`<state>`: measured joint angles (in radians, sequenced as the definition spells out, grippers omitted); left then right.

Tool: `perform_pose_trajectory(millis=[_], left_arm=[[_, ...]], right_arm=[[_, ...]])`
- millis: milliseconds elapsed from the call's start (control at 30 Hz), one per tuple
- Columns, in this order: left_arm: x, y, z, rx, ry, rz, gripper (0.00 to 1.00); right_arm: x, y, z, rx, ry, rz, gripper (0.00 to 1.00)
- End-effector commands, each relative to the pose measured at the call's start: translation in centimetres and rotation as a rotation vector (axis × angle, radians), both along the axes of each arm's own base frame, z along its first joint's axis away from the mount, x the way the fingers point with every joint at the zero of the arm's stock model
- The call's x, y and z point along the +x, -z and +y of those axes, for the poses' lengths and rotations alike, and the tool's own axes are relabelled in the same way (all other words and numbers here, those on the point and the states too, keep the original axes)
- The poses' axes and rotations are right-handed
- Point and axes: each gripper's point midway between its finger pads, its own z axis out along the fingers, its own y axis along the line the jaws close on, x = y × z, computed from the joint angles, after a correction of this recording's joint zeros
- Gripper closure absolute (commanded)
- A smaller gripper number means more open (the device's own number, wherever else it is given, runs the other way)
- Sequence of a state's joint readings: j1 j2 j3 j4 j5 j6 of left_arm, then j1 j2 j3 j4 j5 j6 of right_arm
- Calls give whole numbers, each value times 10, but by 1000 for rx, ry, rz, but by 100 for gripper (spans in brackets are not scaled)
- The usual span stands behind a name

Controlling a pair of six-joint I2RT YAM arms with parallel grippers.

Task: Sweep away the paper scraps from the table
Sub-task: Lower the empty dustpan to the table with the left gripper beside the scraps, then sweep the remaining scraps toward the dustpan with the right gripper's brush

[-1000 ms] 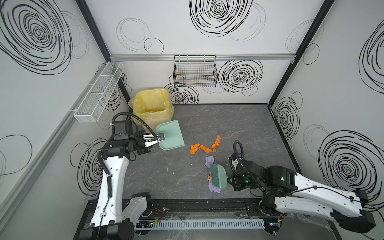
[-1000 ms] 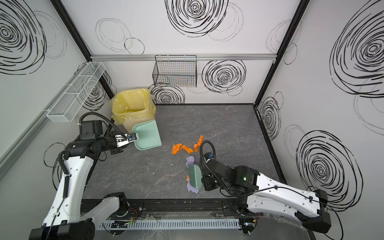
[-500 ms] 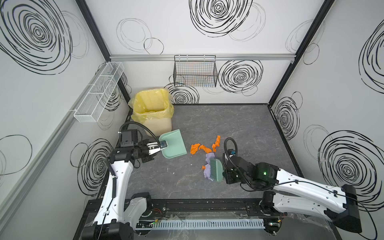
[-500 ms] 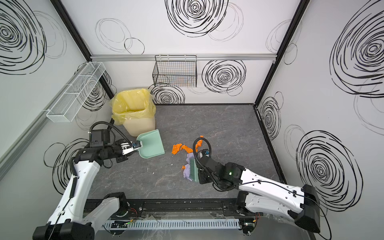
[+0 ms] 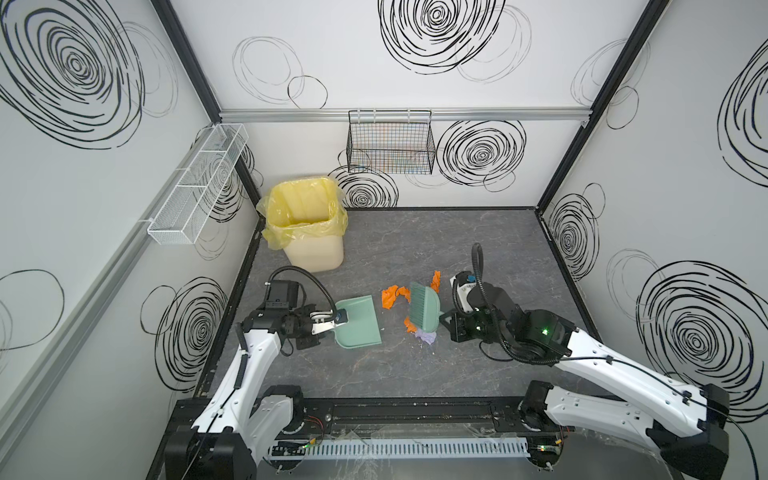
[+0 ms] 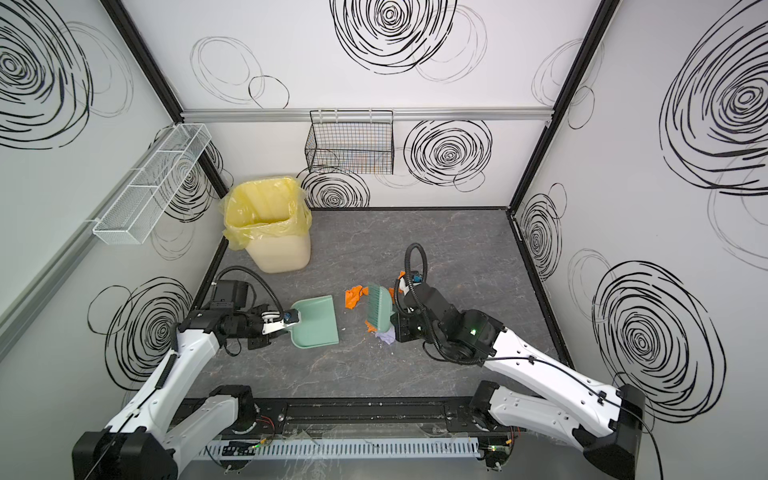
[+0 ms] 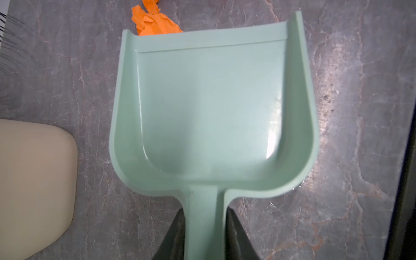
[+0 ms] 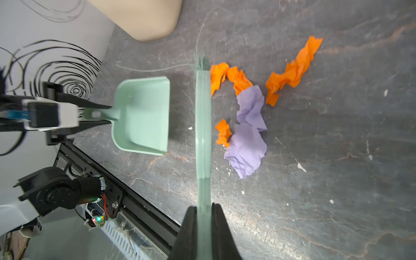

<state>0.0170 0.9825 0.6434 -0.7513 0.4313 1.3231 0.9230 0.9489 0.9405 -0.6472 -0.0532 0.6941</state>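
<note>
Left gripper (image 7: 203, 236): I see it clamped on the handle of the mint dustpan (image 5: 359, 322), whose open lip faces the scraps.
Right gripper (image 8: 203, 225): I see it closed tight on the handle of the mint brush (image 5: 424, 307).
Paper scraps (image 8: 247, 144): they lie on the table (image 5: 415, 374), bunched by the brush head just ahead of the right gripper. They are farther from the left gripper, beyond the dustpan's lip.
Contact: I cannot tell whether the bristles touch the paper.
Scrap count: two lavender wads, and probably four orange. Two of the orange ones touch and may be a single piece.
Tools: one dustpan, one brush.
Bin (image 5: 311, 249): one, yellow-lined, in the far left corner.
</note>
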Motion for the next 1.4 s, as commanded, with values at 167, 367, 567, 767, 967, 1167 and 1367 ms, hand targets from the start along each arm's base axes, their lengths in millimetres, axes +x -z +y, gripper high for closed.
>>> perform_pose_trajectory(millis=[167,367,567,767,967,1167,1367], left_arm=[[36,7,0,28,-1,-3,100],[30,11,-1,10,-17,-1,100],[16,16,3,5,-33,3,100],[13,19,9,6,-45,5,100],[15,20,10,-10,-45,13,100],[17,23,10,-11,-47,17,100],[21,24,10,-4,-45,19,100]], right_arm=[[64,-52,-35,-102,174,-177,100],[117,-59,17,203,70,-175,100],[165,-41,46,502,120,-80,100],[178,22,78,538,110,148,100],[161,79,91,490,109,251,100],[141,109,78,437,121,309,100],[115,121,50,375,149,325,100]])
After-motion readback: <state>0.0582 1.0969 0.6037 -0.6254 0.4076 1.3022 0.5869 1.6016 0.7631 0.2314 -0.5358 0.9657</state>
